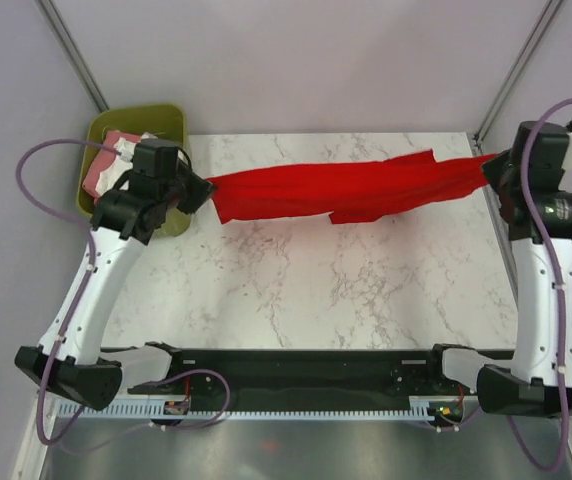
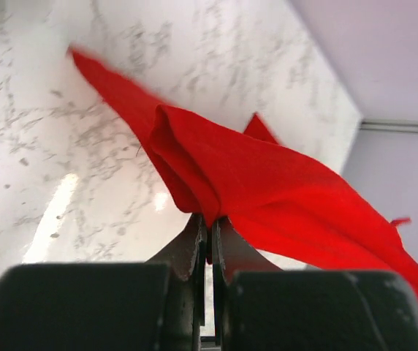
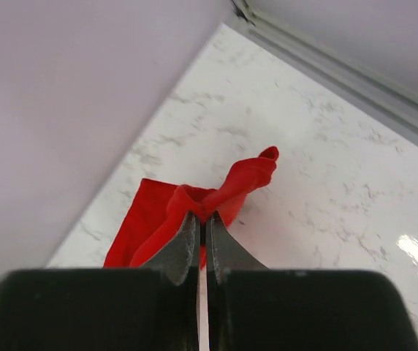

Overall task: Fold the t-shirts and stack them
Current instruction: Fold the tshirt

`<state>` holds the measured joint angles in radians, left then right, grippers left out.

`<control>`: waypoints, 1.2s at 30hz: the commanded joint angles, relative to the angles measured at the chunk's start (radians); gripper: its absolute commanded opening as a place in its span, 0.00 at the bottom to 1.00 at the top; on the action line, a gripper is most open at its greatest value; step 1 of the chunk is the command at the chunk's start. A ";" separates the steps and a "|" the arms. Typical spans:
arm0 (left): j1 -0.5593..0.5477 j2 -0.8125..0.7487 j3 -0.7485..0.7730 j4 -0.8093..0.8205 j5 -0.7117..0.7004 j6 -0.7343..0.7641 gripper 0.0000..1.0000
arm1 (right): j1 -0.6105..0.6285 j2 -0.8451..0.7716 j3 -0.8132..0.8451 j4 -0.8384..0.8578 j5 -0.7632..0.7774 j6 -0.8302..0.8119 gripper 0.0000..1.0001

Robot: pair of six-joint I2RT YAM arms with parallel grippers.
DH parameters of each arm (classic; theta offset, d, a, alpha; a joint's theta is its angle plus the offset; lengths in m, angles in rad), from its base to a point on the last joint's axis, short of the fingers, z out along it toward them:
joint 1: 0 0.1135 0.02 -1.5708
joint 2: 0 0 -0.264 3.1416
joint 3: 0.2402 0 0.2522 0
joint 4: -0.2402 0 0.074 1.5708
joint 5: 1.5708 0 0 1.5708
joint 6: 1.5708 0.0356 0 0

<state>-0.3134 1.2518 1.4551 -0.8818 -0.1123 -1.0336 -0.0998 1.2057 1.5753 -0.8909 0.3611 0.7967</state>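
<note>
1. While clamped tight on one bunched end of the red t-shirt (image 1: 336, 190), the left gripper (image 2: 209, 228) sits at ten o'clock over the marble table (image 1: 296, 290).
2. At two o'clock, the right gripper (image 3: 202, 219) pinches the other end, jaws closed.
3. Between them the shirt stretches across the table's twelve o'clock side.
4. Behind the left gripper, an olive bin (image 1: 166, 112) holds pink and white cloth (image 1: 118, 142).

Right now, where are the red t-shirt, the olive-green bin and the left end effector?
red t-shirt (image 1: 306, 190), top external view, middle of the cloth
olive-green bin (image 1: 151, 112), top external view, far rim
left end effector (image 2: 210, 232), left wrist view, between fingertips
</note>
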 commanded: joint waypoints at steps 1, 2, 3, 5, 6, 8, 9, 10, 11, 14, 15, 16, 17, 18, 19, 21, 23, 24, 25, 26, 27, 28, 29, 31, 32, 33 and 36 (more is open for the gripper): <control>0.005 -0.142 0.086 -0.034 -0.035 0.033 0.02 | 0.006 -0.109 0.126 -0.052 0.076 -0.034 0.00; 0.005 -0.167 0.082 -0.011 -0.044 0.032 0.02 | 0.006 -0.153 0.130 -0.043 0.078 -0.036 0.00; 0.005 -0.216 0.076 -0.003 -0.052 0.030 0.02 | 0.006 -0.178 0.134 -0.030 0.078 -0.036 0.00; 0.007 -0.256 0.068 0.012 -0.069 0.029 0.02 | 0.006 -0.248 0.129 -0.001 0.072 -0.042 0.00; 0.005 -0.276 0.057 0.018 -0.076 0.024 0.02 | 0.006 -0.267 0.123 0.007 0.073 -0.047 0.00; 0.005 -0.319 0.048 0.020 -0.107 0.020 0.02 | 0.006 -0.302 0.123 0.010 0.084 -0.048 0.00; 0.005 -0.328 0.039 0.027 -0.115 0.015 0.02 | 0.006 -0.305 0.127 0.012 0.084 -0.050 0.00; 0.005 -0.331 0.040 0.027 -0.122 0.014 0.02 | 0.006 -0.302 0.132 0.012 0.084 -0.050 0.00; 0.005 -0.322 0.042 0.029 -0.130 0.012 0.02 | 0.006 -0.287 0.141 0.012 0.081 -0.056 0.00; 0.007 -0.269 0.059 0.027 -0.118 0.001 0.02 | 0.006 -0.232 0.176 0.021 0.082 -0.059 0.00; 0.007 -0.250 0.063 0.024 -0.112 -0.008 0.02 | 0.006 -0.213 0.196 0.021 0.082 -0.060 0.00; 0.008 -0.232 0.064 0.023 -0.106 -0.028 0.02 | 0.006 -0.193 0.203 0.023 0.079 -0.059 0.00; 0.019 -0.189 0.067 0.014 -0.090 -0.042 0.02 | 0.006 -0.149 0.207 0.029 0.073 -0.057 0.00; 0.028 -0.168 0.073 0.012 -0.075 -0.066 0.02 | 0.006 -0.124 0.212 0.032 0.052 -0.053 0.00; 0.049 -0.146 0.076 0.014 -0.061 -0.077 0.02 | 0.006 -0.074 0.210 0.032 0.044 -0.045 0.00; 0.072 -0.067 0.099 0.015 -0.020 -0.106 0.02 | 0.006 -0.019 0.209 0.040 0.016 -0.012 0.00; 0.106 0.024 0.148 0.040 0.023 -0.115 0.02 | 0.006 0.058 0.213 0.072 -0.001 0.022 0.00; 0.112 0.059 0.174 0.055 0.032 -0.114 0.02 | 0.008 0.083 0.224 0.090 -0.010 0.032 0.00; 0.126 0.092 0.206 0.073 0.048 -0.111 0.02 | 0.006 0.136 0.245 0.104 -0.019 0.041 0.00; 0.134 0.124 0.290 0.082 0.057 -0.103 0.02 | 0.006 0.168 0.328 0.115 -0.022 0.042 0.00; 0.140 0.202 0.342 0.090 0.069 -0.099 0.02 | 0.006 0.205 0.382 0.113 -0.027 0.039 0.00; 0.155 0.236 0.397 0.096 0.095 -0.094 0.02 | 0.006 0.280 0.441 0.112 -0.042 0.035 0.00; 0.161 0.282 0.521 0.099 0.106 -0.089 0.02 | 0.005 0.319 0.503 0.104 -0.054 0.033 0.00; 0.177 0.395 0.649 0.099 0.150 -0.085 0.02 | -0.014 0.427 0.688 0.095 -0.092 0.056 0.00; 0.183 0.426 0.760 0.101 0.167 -0.098 0.02 | -0.026 0.460 0.791 0.098 -0.166 0.073 0.00; 0.192 0.454 0.807 0.104 0.186 -0.111 0.02 | -0.052 0.489 0.831 0.101 -0.201 0.087 0.00; 0.237 0.526 0.903 0.151 0.246 -0.138 0.02 | -0.080 0.516 0.861 0.188 -0.293 0.107 0.00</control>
<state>-0.1219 1.7496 2.2490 -0.8101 0.0555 -1.1225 -0.1394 1.7397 2.3558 -0.8177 0.1696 0.8593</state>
